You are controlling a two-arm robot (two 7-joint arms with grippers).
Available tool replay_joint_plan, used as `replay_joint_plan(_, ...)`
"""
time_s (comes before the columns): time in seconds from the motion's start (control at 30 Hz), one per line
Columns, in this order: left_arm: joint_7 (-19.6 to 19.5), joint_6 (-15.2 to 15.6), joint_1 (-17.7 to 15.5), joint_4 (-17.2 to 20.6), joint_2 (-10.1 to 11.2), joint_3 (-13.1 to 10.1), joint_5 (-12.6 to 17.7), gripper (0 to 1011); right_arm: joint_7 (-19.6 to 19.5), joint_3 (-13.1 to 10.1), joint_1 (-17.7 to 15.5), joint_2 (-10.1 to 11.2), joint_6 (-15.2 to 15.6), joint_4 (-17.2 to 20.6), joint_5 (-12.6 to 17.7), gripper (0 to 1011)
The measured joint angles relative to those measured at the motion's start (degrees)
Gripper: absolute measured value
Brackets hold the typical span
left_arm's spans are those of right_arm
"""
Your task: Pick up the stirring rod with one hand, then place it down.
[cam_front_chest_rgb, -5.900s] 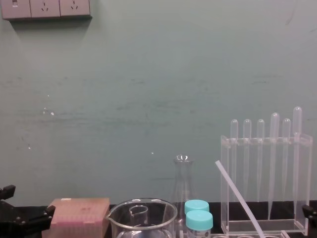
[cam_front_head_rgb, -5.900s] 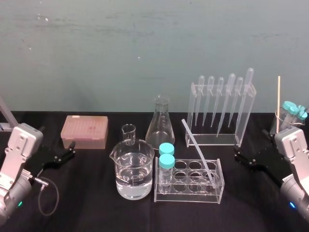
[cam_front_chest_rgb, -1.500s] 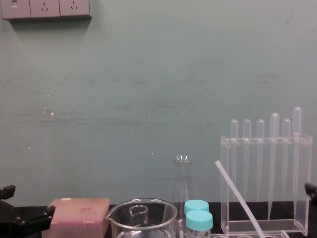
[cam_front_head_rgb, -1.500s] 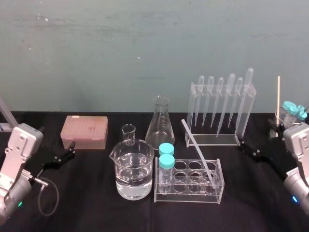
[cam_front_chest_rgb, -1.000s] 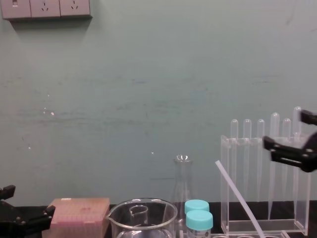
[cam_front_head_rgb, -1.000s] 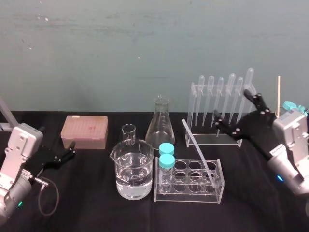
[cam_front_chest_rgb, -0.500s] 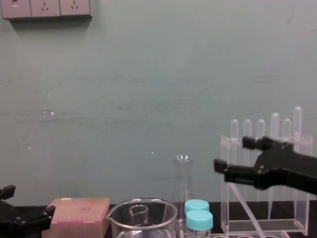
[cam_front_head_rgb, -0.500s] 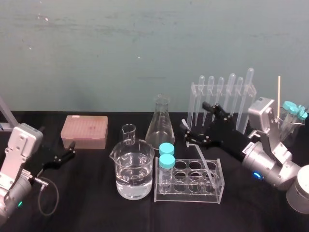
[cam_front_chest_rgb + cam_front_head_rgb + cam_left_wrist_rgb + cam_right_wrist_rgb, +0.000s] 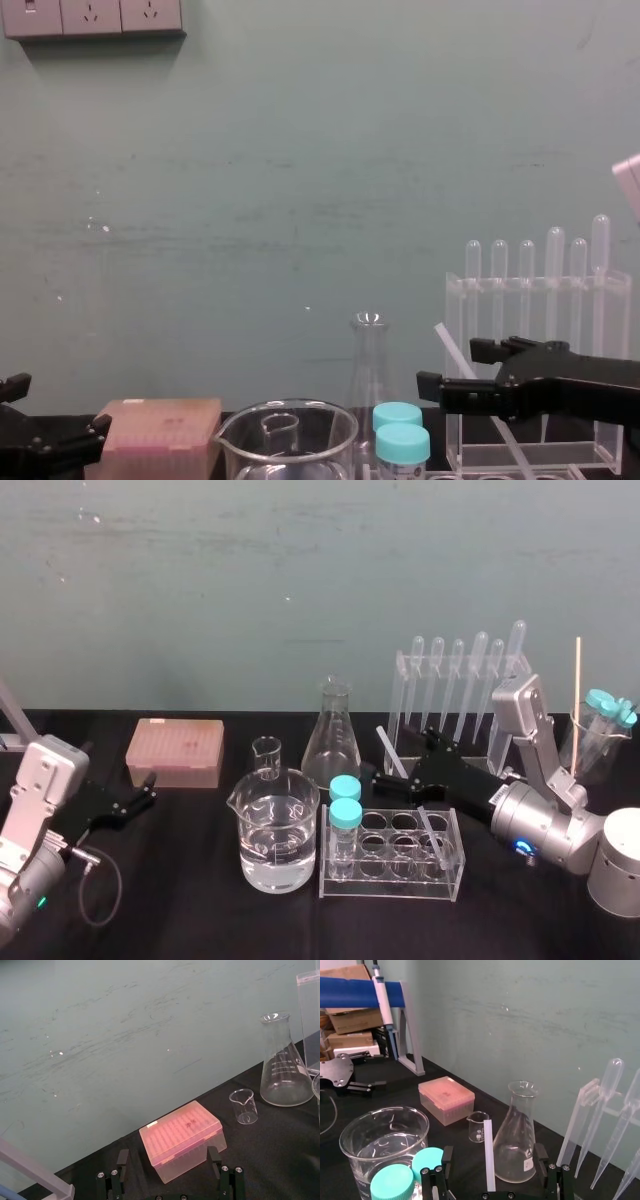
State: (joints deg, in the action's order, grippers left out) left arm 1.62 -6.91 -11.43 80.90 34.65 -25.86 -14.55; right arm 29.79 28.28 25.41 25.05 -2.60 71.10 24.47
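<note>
Black counter against a teal wall, set with lab glassware. The rod stands slanted in a clear tube rack at centre. Its lower end sits in a well on the rack's right side and its top leans toward the robot's left. The right tool is at the rod's upper half, spread wide, with one finger on each side of the rod. Neither appears to touch it. The step in hand looks like the approach before the grasp, with nothing lifted yet. The next move calls for closing squarely on the thin rod, then drawing it up along its slant so the rack is not dragged. The left tool rests wide open at the counter's left edge, near a pink box.
</note>
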Motion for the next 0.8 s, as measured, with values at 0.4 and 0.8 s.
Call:
replay_joint_plan(0.4, 0.00, 0.00, 0.00, 0.00, 0.00, 0.00, 0.00, 1000, 0.01, 0.02, -0.03, 0.05, -0.39, 0.00, 0.01, 1002)
replay_joint_plan(0.8, 0.00, 0.00, 0.00, 0.00, 0.00, 0.00, 0.00, 1000, 0.06, 0.08, -0.03, 0.10, -0.65, 0.04, -0.02, 760)
